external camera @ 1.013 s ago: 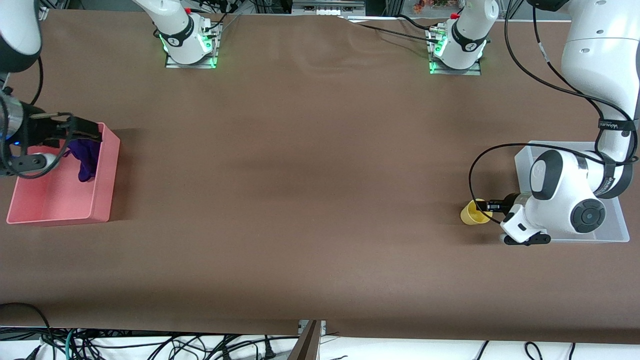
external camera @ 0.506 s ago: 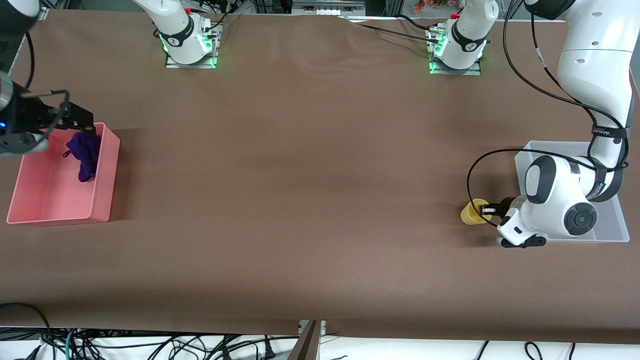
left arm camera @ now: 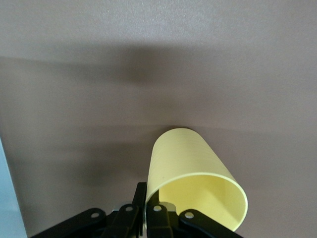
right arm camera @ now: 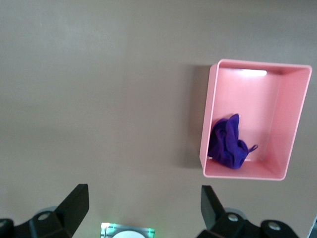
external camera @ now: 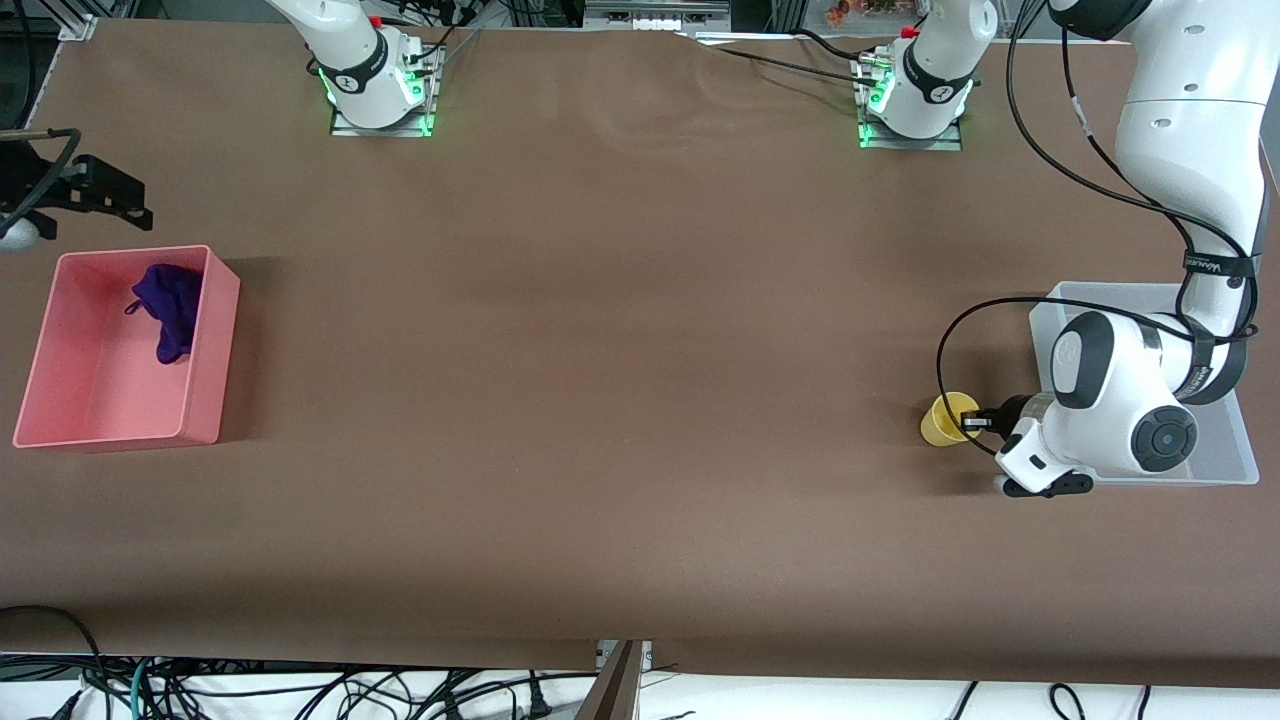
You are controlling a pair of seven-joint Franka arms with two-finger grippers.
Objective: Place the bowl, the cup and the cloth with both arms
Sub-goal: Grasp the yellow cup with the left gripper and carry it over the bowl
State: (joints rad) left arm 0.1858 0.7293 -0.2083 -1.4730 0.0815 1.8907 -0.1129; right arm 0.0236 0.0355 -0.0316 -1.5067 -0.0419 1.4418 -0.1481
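The yellow cup [external camera: 942, 421] is tilted on the table beside the clear tray [external camera: 1238, 452], toward the left arm's end. My left gripper [external camera: 972, 421] is shut on its rim. In the left wrist view the gripper [left arm camera: 147, 199] pinches the wall of the cup [left arm camera: 190, 163], one finger inside and one outside. The purple cloth [external camera: 168, 304] lies crumpled in the pink bin [external camera: 214, 360]. My right gripper [external camera: 112, 194] is open and empty in the air by the bin's edge nearest the robot bases. In the right wrist view this gripper [right arm camera: 143, 204] is wide open and shows the cloth [right arm camera: 227, 145]. The bowl is out of view.
The pink bin [right arm camera: 293, 124] sits at the right arm's end of the table. The left arm's wrist covers much of the clear tray. Two bases with green lights [external camera: 378, 95] [external camera: 912, 105] stand along the robots' edge. Cables hang at the edge nearest the front camera.
My right gripper has lifted a little higher over the pink bin and moved toward the robots' edge, leaving the cloth in the bin. My left gripper has closed on the cup's rim and stays there.
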